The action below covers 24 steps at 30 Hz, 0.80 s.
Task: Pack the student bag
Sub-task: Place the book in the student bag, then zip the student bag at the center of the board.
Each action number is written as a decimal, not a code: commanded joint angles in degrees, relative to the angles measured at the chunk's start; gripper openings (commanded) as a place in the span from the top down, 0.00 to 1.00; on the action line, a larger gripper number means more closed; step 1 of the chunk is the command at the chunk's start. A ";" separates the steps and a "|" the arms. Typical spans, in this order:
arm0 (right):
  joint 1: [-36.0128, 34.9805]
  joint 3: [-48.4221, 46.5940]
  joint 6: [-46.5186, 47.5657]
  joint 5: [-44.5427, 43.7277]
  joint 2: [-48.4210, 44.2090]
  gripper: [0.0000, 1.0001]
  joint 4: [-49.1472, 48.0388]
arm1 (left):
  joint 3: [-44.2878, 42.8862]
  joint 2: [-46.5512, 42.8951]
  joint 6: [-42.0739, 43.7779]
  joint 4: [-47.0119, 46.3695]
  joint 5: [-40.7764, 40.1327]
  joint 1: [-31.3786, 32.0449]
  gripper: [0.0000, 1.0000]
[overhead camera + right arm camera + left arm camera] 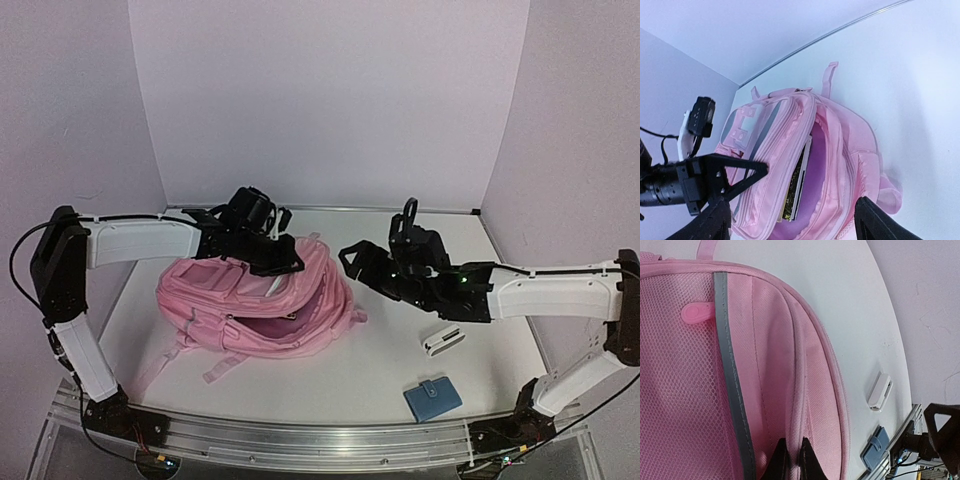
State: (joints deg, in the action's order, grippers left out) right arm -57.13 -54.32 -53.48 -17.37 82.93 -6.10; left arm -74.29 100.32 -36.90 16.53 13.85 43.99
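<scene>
My left claw (792, 462) pinched shut on student bag (270, 310) flap, mouth held open | my right claw (352, 262) spread, empty | tip: lift flap high, fetch white case (441, 340) next.

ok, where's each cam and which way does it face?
Top external: above, behind the bases, facing down at the table; both arms show.
Left wrist: looks along the shut left end effector, which pinches the student bag.
Right wrist: faces the bag's open mouth; open right end effector, left arm show.
Shared: bag in all; white case, blue wallet in top and left wrist.
</scene>
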 commanded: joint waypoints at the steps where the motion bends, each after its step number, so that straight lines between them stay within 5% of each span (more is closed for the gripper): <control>1: -2.89 -4.11 5.36 2.02 -0.69 0.27 0.92 | -5.35 -0.29 -0.62 -9.94 1.77 -0.09 0.81; 5: -5.86 -6.90 6.34 5.10 1.69 0.35 0.60 | -0.50 -5.85 -0.80 -8.97 -1.12 -1.57 0.40; 9: -9.43 -10.59 6.95 6.61 6.75 0.41 -0.12 | 5.69 -13.31 -1.96 -2.84 -3.17 -4.76 0.21; 16: -14.03 -18.01 9.04 5.58 19.10 0.41 1.10 | 23.13 -29.51 -7.34 3.05 -1.13 -18.39 0.09; 24: -19.14 -26.84 23.01 -4.74 31.47 0.29 12.18 | 31.11 -41.87 -5.25 11.12 -0.29 -32.69 0.03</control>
State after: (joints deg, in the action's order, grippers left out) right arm -74.34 -75.57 -39.73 -14.21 109.94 -1.32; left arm -44.56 63.54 -43.35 22.89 12.45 15.98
